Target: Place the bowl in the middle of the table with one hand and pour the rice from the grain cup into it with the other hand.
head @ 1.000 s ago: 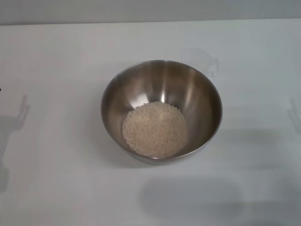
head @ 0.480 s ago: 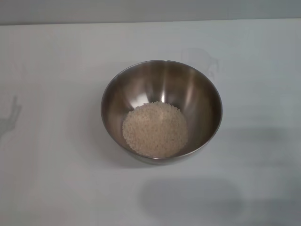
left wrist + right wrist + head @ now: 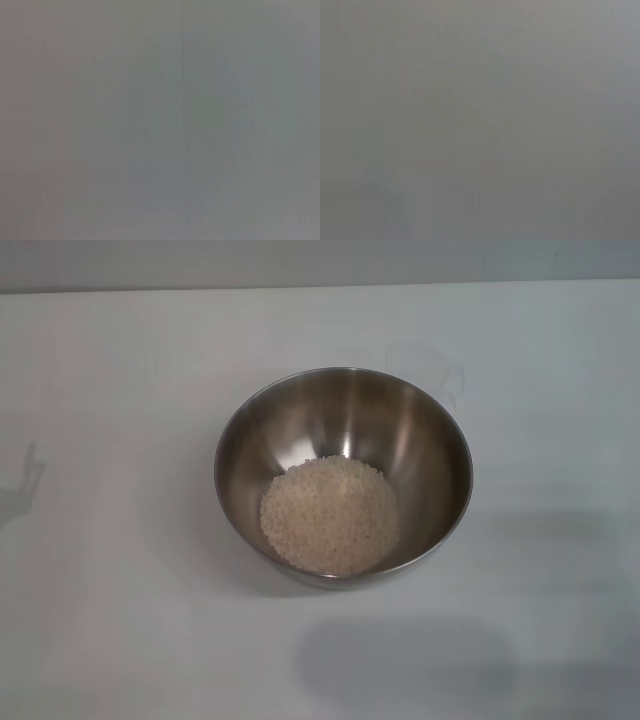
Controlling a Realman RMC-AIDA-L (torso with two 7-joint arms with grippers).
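**Rice heaped in the steel bowl at mid-worktop, grain cup standing behind it**

Nearest the robot, the white worktop (image 3: pixel 120 640) lies bare, carrying only soft grey shadows: a broad one in front of the bowl and a small thin one at the left edge of the head view.

Beyond that, in the middle of the worktop, the stainless-steel mixing bowl (image 3: pixel 240 455) sits upright on its base. Its brushed silver-grey inside is open to the camera and shows a bright glint on the far wall. The rice (image 3: pixel 330 513) forms a pale beige, roughly round heap on the bowl's bottom, lying toward the near side and reaching partway up the near wall. The upper walls and the far side of the bowl are free of grains.

Farther back, just beyond the bowl's far rim and a little to the robot's right, the translucent grain cup (image 3: pixel 428 368) stands on the worktop. It is faint against the white surface; a small lip or handle shows on its right side. It appears upright, and whether it touches the bowl cannot be told. Its contents cannot be made out.

At the far edge, the worktop meets a plain grey wall (image 3: pixel 320 260).

Neither the left gripper nor the right gripper appears in the head view. Both wrist views show only a featureless grey surface, so the state of either gripper is out of sight.
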